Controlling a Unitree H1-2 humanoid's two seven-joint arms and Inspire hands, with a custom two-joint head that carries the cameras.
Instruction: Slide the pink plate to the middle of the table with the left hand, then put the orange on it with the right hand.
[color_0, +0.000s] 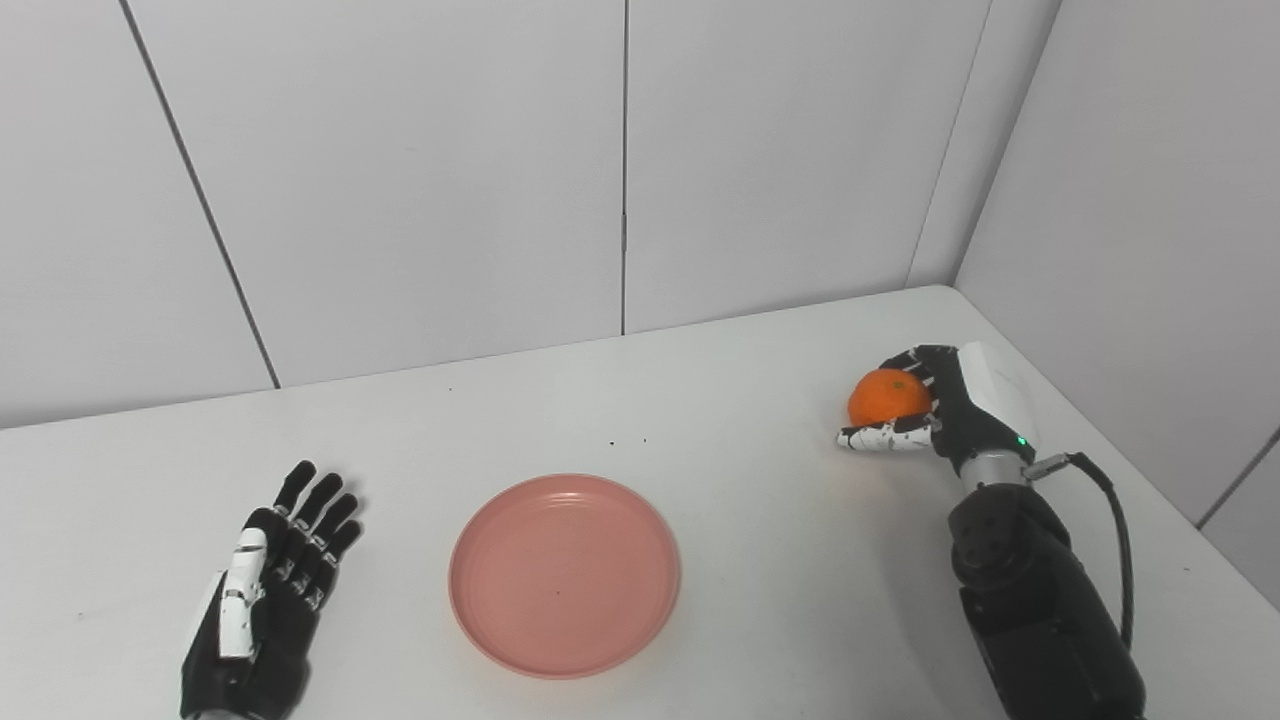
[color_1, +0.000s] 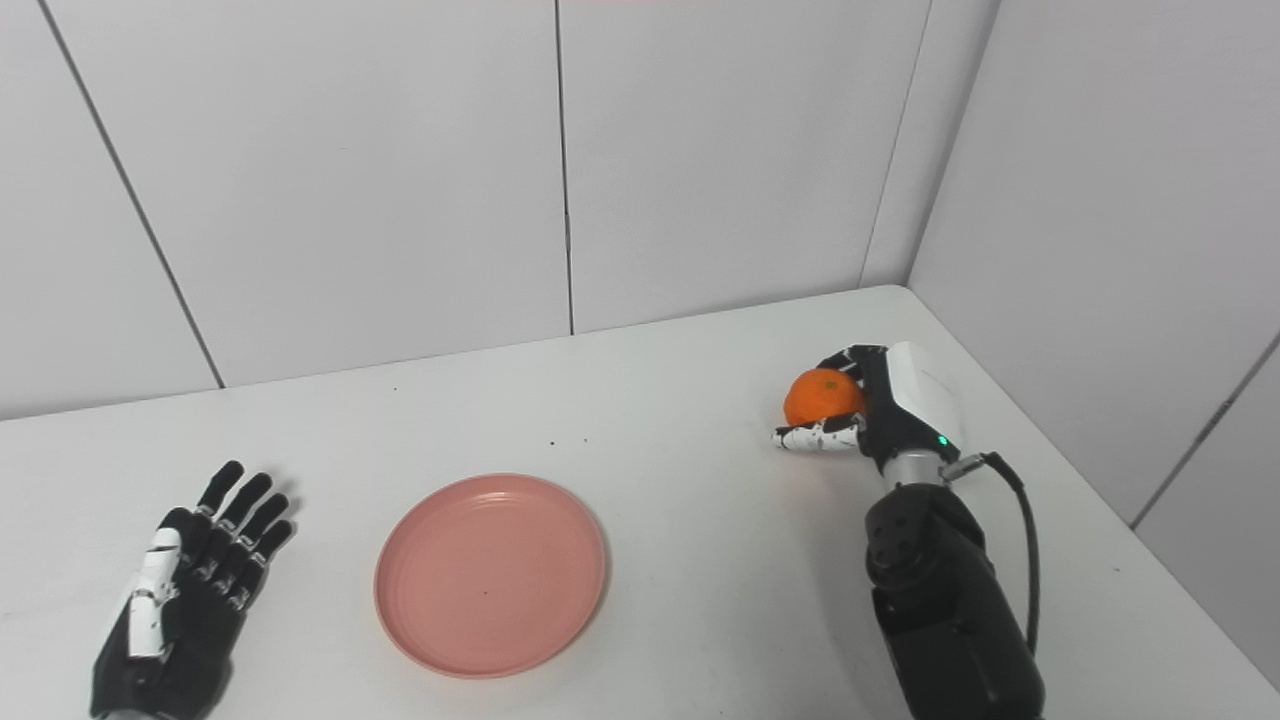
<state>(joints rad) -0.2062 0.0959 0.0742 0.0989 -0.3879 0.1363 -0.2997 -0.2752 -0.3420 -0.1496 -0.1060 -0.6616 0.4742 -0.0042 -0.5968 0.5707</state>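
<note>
Pink plate (color_0: 564, 574): lying empty on the white table (color_0: 760, 380), near its middle
Orange (color_0: 888, 396): far right, clasped by the right hand (color_0: 925, 410)
Left hand (color_0: 270, 590): flat, fingers spread, holding nothing, left of the plate

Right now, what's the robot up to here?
The right hand is wrapped around the orange near the table's far right corner. It has lifted the fruit off the table. The pink plate sits empty near the middle of the table. The left hand rests open, fingers spread, to the plate's left and clear of it. The orange isn't on the plate yet.
</note>
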